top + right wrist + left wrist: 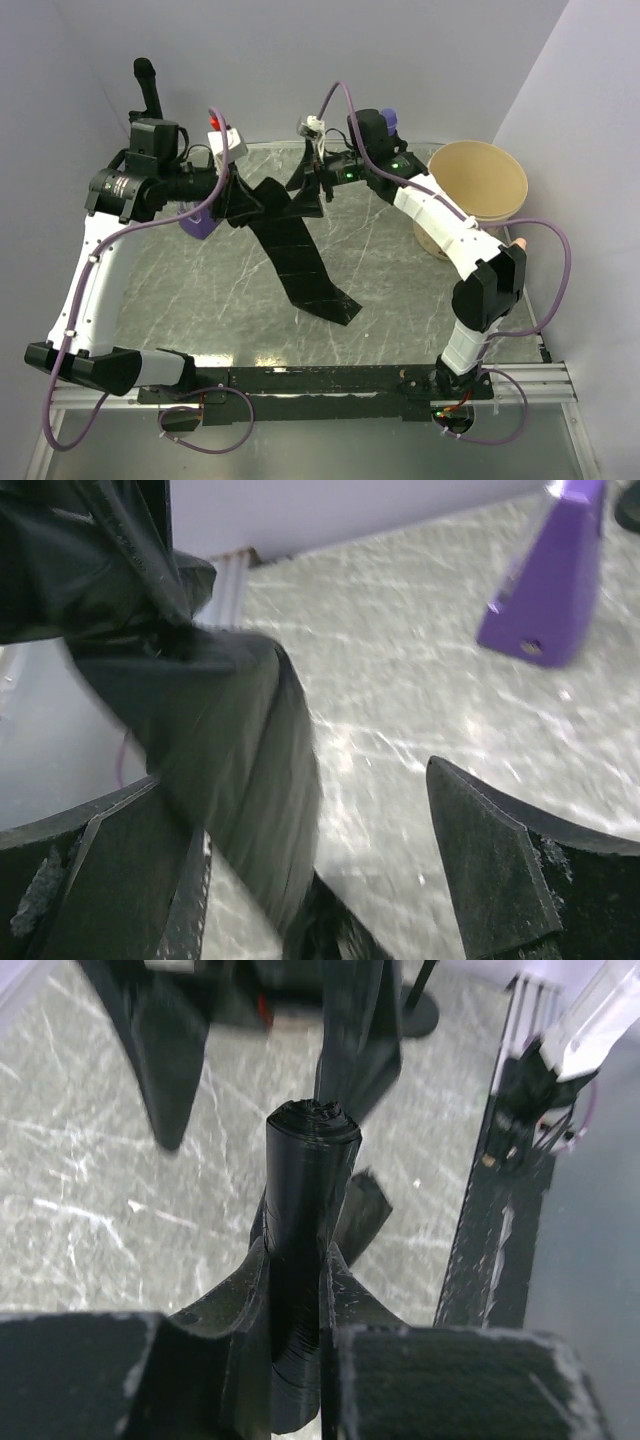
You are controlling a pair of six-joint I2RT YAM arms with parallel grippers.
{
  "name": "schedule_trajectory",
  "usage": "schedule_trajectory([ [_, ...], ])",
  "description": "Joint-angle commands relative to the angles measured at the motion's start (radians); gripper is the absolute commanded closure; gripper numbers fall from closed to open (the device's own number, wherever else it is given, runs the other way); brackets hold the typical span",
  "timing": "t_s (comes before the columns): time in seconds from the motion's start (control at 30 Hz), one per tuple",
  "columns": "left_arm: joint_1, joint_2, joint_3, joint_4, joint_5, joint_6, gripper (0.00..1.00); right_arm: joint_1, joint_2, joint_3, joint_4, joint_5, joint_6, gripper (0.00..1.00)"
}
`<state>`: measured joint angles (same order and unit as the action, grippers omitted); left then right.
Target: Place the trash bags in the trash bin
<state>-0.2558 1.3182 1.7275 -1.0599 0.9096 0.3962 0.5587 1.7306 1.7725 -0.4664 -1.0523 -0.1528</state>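
A long black trash bag hangs as a folded strip from between the two grippers down to the marble table top. My left gripper is shut on one rolled end of it; the left wrist view shows the roll pinched between the fingers of that gripper. My right gripper is at the bag's other upper corner. In the right wrist view its jaws stand wide apart, with bag film draped against the left finger. The tan trash bin stands at the right, behind the right arm, its pale inside showing.
A purple wedge-shaped object sits under the left gripper and also shows in the right wrist view. A black microphone stands at the back left. A black rail runs along the front edge.
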Motion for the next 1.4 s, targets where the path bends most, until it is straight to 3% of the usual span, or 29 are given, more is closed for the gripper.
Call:
schedule_trajectory([
  [0.0, -0.003, 0.009, 0.086, 0.046, 0.061, -0.108, 0.99, 0.035, -0.022, -0.001, 0.312, -0.094, 0.206, 0.01],
  [0.1, -0.003, 0.007, 0.092, 0.058, 0.057, -0.134, 0.99, 0.044, 0.009, -0.008, 0.496, -0.135, 0.369, 0.01],
  [0.27, -0.016, -0.004, 0.087, 0.064, 0.026, -0.143, 0.99, 0.079, 0.052, 0.001, 0.658, -0.202, 0.504, 0.01],
  [0.53, -0.016, -0.019, 0.092, 0.126, -0.001, -0.195, 0.99, 0.099, 0.087, -0.030, 0.833, -0.268, 0.650, 0.16],
  [0.67, -0.014, -0.028, 0.083, 0.130, -0.028, -0.195, 0.99, 0.099, 0.078, -0.041, 0.880, -0.293, 0.680, 0.32],
  [0.83, -0.014, -0.040, 0.067, 0.141, -0.063, -0.198, 0.99, 0.098, 0.047, -0.061, 0.829, -0.284, 0.621, 0.34],
  [1.1, -0.008, -0.042, 0.061, 0.152, -0.060, -0.211, 0.99, 0.098, 0.041, -0.062, 0.816, -0.249, 0.604, 0.63],
  [1.17, -0.010, -0.045, 0.060, 0.152, -0.066, -0.214, 0.99, 0.098, 0.038, -0.061, 0.830, -0.242, 0.614, 0.73],
  [1.27, -0.010, -0.053, 0.049, 0.159, -0.104, -0.218, 0.99, 0.092, 0.023, -0.059, 0.842, -0.242, 0.618, 0.97],
  [1.37, -0.008, -0.060, 0.040, 0.179, -0.161, -0.229, 0.99, 0.083, -0.029, -0.084, 0.818, -0.254, 0.563, 1.00],
])
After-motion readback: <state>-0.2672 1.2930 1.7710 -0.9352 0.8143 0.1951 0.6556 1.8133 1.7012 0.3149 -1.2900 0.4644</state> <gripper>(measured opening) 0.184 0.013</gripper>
